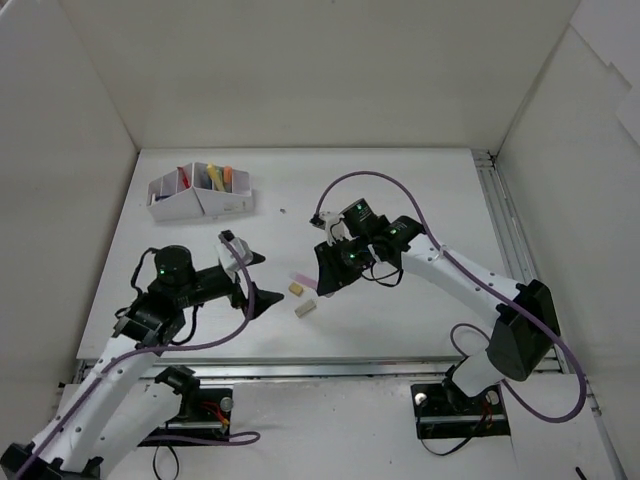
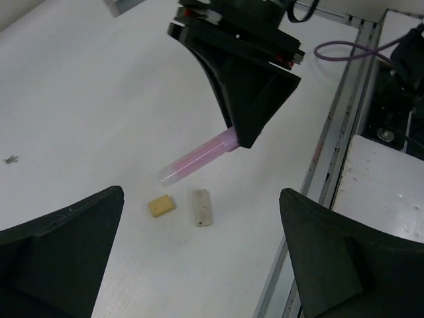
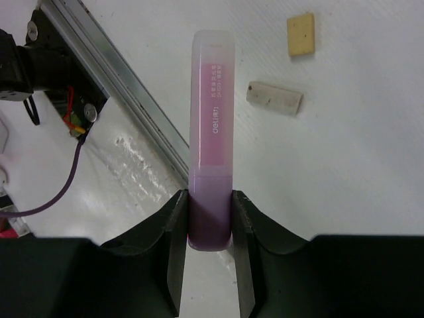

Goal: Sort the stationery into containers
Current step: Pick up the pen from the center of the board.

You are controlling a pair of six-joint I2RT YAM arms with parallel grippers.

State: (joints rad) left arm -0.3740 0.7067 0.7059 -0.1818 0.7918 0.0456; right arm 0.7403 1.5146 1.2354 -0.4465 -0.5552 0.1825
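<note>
My right gripper (image 3: pixel 210 207) pinches the pink marker (image 3: pixel 211 132) by one end, jaws pressed against both its sides. The rest of the marker sticks straight out past my fingertips. Two eraser blocks lie on the table (image 3: pixel 371 165) just beyond it, a tan eraser (image 3: pixel 301 34) and a paler eraser (image 3: pixel 274 98), touching neither the marker nor each other. My left gripper (image 2: pixel 201 199) hangs spread wide, holding nothing, facing those blocks. The organizer box (image 1: pixel 200 205) sits well apart at the far left, with coloured markers inside.
</note>
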